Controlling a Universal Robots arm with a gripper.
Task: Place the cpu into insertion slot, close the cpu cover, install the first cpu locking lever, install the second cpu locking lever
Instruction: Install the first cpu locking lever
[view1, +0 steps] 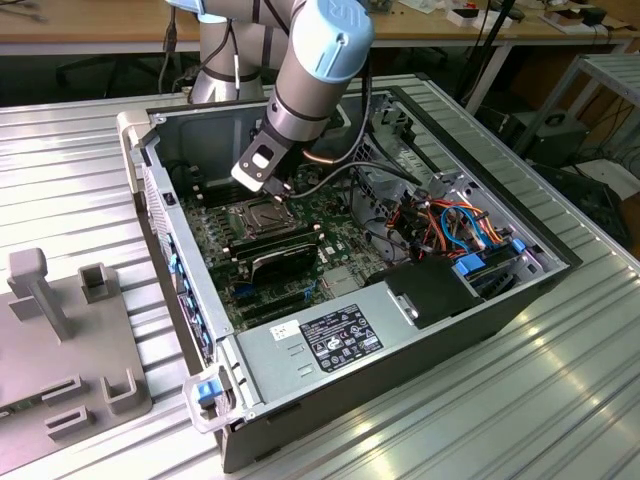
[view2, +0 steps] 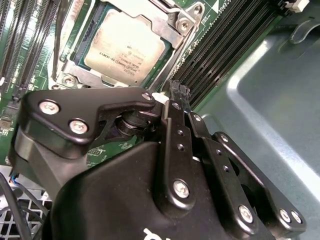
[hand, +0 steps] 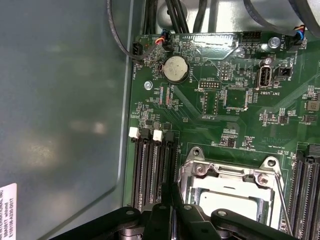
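The cpu (view2: 125, 47) lies flat in the insertion slot (view2: 67, 80), its silvery-tan face up. The cpu cover (view2: 172, 22) lies down around it, framing the chip. In the first wrist view the cpu (hand: 232, 197) shows pale inside the cover (hand: 225, 176), with a thin metal lever rod (hand: 281, 205) running along one side. My gripper (view2: 176, 92) hangs just beside the socket's edge, over the memory slots, its black fingers (view2: 172, 120) shut with nothing between them. In the exterior view the gripper (view1: 278, 188) hovers just above the socket (view1: 258, 215) inside the open computer case.
Long black memory slots (hand: 150, 170) flank the socket. The grey case wall (hand: 60, 100) stands close beside the board. A coin battery (hand: 176, 68) and cables (view1: 460, 225) sit farther off. The power supply (view1: 330, 340) fills the case's near end. Grey fixtures (view1: 60, 320) stand on the exterior view's left.
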